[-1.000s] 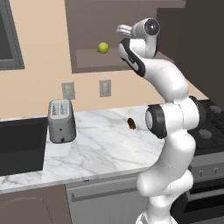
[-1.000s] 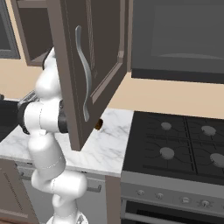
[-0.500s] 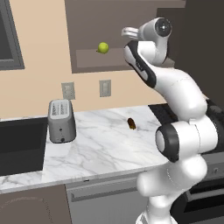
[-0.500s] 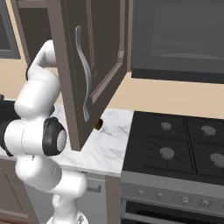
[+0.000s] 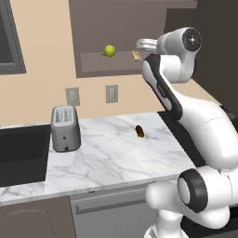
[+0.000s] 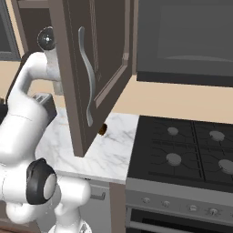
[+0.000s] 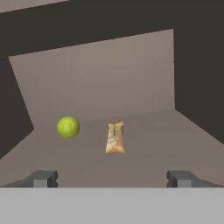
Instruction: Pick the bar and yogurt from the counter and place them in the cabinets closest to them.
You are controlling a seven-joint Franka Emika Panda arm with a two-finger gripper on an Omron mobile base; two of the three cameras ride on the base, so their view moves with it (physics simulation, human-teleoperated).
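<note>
Wall cabinet [image 7: 109, 87], door [image 6: 86, 68] swung open: on its inner shelf lay the bar [image 7: 115, 137], flat and lengthwise, free of any grip, with a green ball [image 7: 68, 127] near it to one side, the two apart. In the left base view the bar [image 5: 136, 56] showed as a small tan edge toward the back of the shelf, just ahead of the hand [image 5: 143, 45], and the green ball [image 5: 109, 50] sat farther left. Hand [image 7: 112, 178]: fingers [image 7: 42, 178] spread wide apart, nothing between them, short of the bar. Compared with a second before, the arm had drawn back from the shelf and its elbow had swung lower and rightward; the fingers stood about as wide as then. Desk [image 5: 111, 153], white marble: toaster [image 5: 64, 128] at left, dark brown lump [image 5: 139, 131] near the back right, both unmoved. In the right base view the lump [image 6: 103, 130] peeked from behind the open door, beside the stove [image 6: 186, 154]. The yogurt could not be made out.
</note>
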